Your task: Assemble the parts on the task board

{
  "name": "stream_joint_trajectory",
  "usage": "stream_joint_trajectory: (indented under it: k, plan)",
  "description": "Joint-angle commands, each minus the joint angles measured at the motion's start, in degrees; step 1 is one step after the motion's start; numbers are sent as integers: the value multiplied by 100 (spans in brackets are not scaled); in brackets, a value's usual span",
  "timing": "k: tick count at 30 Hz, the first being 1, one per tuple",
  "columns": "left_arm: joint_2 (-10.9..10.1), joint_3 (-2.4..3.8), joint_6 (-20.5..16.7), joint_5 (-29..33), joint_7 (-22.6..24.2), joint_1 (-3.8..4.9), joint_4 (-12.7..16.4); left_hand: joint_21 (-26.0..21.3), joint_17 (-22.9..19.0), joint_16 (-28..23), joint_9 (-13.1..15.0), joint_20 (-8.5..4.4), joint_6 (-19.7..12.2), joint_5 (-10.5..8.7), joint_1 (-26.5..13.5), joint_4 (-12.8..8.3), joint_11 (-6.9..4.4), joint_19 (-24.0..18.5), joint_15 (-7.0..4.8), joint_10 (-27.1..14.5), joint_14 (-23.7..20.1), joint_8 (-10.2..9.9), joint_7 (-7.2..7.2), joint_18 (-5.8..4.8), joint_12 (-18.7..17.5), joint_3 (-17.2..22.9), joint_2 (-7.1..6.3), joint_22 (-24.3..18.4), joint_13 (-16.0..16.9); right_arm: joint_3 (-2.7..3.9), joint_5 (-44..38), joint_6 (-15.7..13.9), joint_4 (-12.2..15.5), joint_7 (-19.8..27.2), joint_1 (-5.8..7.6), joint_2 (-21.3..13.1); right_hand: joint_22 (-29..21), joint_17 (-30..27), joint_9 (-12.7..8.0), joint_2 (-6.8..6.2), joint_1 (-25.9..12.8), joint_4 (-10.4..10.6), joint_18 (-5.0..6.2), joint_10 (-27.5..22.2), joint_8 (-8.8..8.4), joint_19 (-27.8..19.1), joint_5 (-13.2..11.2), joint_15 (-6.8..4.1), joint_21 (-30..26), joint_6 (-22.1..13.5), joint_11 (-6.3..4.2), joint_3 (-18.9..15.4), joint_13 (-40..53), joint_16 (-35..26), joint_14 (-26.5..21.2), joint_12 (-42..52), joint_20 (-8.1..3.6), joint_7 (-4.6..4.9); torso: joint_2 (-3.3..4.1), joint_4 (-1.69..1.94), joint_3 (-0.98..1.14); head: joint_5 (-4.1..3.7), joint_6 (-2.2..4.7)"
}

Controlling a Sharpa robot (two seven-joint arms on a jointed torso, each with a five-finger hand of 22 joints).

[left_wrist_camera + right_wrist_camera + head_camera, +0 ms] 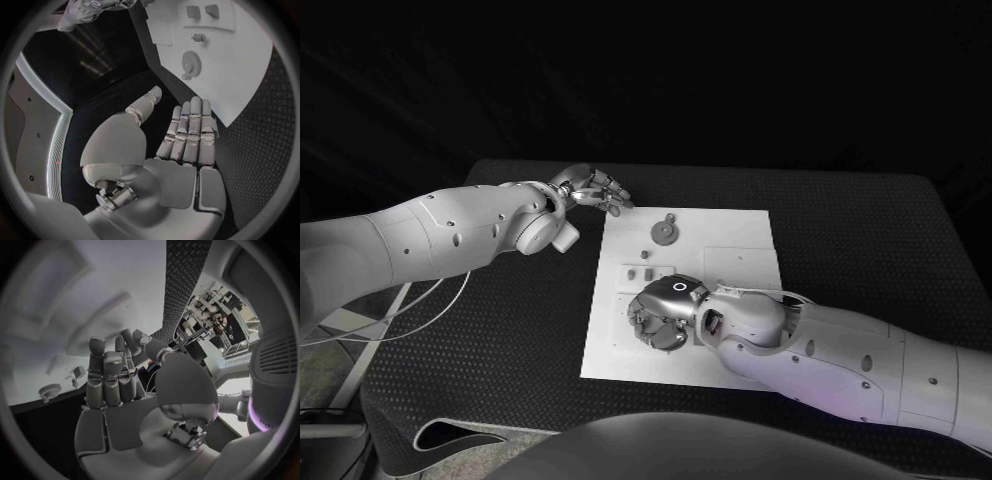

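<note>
Parts, a gear (666, 231) among them, are seen loose on the task board (740, 240); assembly seems barely begun. Left hand (594, 190) is spread, empty; right hand (664, 315), fingers bent, hovers low, grip undeterminable.

Dim overall; task board (733, 240) brightest, dark surround. Wrist views fisheye-bent; right wrist view blurred at top.

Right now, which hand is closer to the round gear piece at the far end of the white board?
Left. The left hand hovers open just off the task board's far left corner, beside the gear. The right hand is over the board's near half, farther away.
</note>
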Motion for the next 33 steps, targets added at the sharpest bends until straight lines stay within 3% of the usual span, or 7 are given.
stream_joint_trajectory:
  k: [1,8,18,23,25,29,33]
  plan:
    - [2,4,68,33,36,6,12,33,8,-22,-8,15,-37,1,-26,-6,4,-15,47,-52,-6,33,-13,-94,38,-37,6,-6,-9,2,118,-185,14,31,-1,-22,111,-11,-35,-118,-6,-1,262,-258,-99,-55,8,105,-9,-208,99,-88,-41,3,-42,-44,-4,85,-2,0,2,-4,1]
    - [0,4,73,34,32,6,8,32,17,-29,-7,16,-27,1,-31,-5,7,-17,48,-60,-8,40,-17,-95,38,-38,4,-11,-13,3,173,-396,88,79,1,-99,106,-20,-82,-261,-16,9,261,-919,-264,-262,9,308,-124,-608,306,-250,-155,-31,-307,-38,107,174,1,-1,4,-16,9]
    - [-10,4,78,45,35,5,-12,32,22,-34,-7,16,-26,1,-33,-5,8,-18,48,-63,-8,41,-18,-96,39,-39,3,-13,-15,66,494,-891,537,226,139,-501,116,-17,-57,-250,62,12,262,-929,-233,-219,12,317,-103,-624,314,-260,-121,41,-296,11,107,165,-5,-9,4,-48,59]
    - [4,3,78,59,55,4,-67,33,32,-41,-8,18,-27,1,-51,3,9,-17,50,-66,-8,42,-17,-97,41,-46,-2,-17,-19,245,1051,-955,749,276,363,-833,113,-43,-32,-203,-64,71,262,-642,-185,-187,11,226,-94,-585,218,-298,-8,60,-275,154,109,216,-15,-16,5,-95,115]
    - [7,3,88,60,66,4,-112,34,36,-44,-9,19,-28,1,-61,8,10,-17,50,-67,-7,42,-16,-98,43,-49,-5,-19,-20,271,1480,-872,858,239,512,-1003,109,-60,-17,-163,-203,152,262,-464,-153,-185,8,167,-100,-542,157,-331,70,52,-272,250,117,245,-23,-19,4,-113,139]
    - [-2,3,62,85,91,4,-174,34,49,-55,-5,19,-9,1,-80,18,12,-19,51,-74,-9,54,-24,-97,45,-52,-1,-24,-26,276,2425,-453,1102,118,846,-1402,60,-171,74,-85,-557,337,262,-89,-36,-387,9,-5,-257,-415,-9,-398,394,-156,-461,521,178,154,-46,-43,3,-141,176]
    - [11,3,53,110,122,3,-189,34,55,-61,-5,19,-5,1,-93,24,13,-19,52,-76,-10,57,-26,-98,47,-57,-2,-27,-28,314,3001,-153,1161,15,1040,-1774,46,-214,201,-25,-557,298,254,296,90,-444,5,-140,-328,-290,-204,-426,1037,-237,-516,1054,210,15,-71,-76,-1,-178,223]
